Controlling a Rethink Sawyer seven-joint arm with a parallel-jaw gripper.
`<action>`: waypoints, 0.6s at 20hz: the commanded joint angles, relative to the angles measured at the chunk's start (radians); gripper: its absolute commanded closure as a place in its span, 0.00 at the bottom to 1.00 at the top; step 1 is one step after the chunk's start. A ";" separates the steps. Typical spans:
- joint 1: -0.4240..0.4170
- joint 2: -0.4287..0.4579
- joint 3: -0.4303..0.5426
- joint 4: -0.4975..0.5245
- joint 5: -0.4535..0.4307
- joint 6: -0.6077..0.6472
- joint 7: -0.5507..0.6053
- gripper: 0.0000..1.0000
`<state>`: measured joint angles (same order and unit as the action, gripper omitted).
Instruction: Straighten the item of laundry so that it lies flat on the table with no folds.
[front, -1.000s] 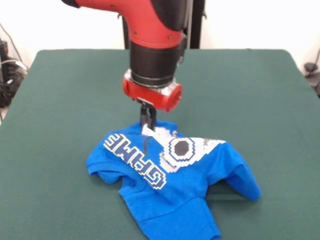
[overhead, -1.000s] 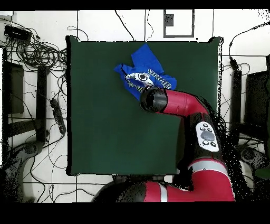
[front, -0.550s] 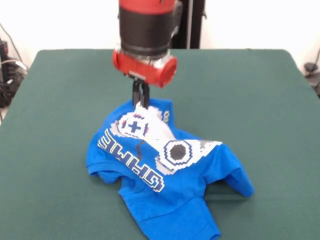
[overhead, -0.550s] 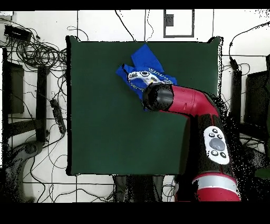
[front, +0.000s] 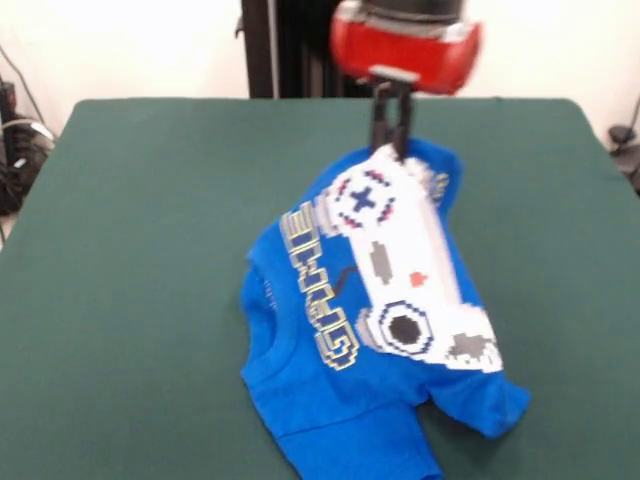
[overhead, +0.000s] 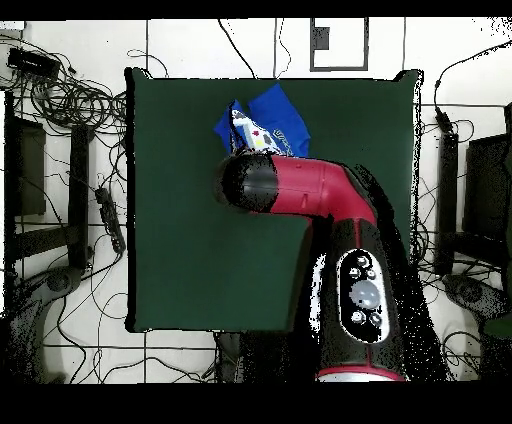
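One blue T-shirt is the whole job, and it is partway through being pulled out. In the front view the fingers hang down from the red wrist of the arm, drawn together and clamped on a pinch of cloth at the top edge of the white game-controller print, so that end of the shirt is raised off the table and the printed panel slopes down toward the near edge. The yellow-outlined lettering runs down the side of the print. The lower part of the shirt rests on the green cloth, bunched, with the hem end folded at the near right and one sleeve lying flat at the bottom edge of the picture. From overhead the shirt shows only as a small blue heap near the table's far edge from the base, mostly covered by the arm. I judge the step in hand to be the lift-and-drag that stretches the cloth. The next move likely calls for carrying the pinched edge farther from the resting part while lowering it, so the panel lays down smoothly, then letting go; the folded hem would probably need a separate pull afterward.
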<state>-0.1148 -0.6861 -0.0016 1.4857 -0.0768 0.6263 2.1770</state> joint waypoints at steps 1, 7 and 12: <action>0.085 0.017 0.041 0.112 0.074 0.114 0.192 1.00; 0.080 0.061 0.040 0.077 0.094 0.104 0.156 1.00; 0.098 0.057 0.012 0.084 0.104 0.077 0.185 1.00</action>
<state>-0.0443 -0.6811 -0.0041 1.4858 -0.0239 0.6265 2.1770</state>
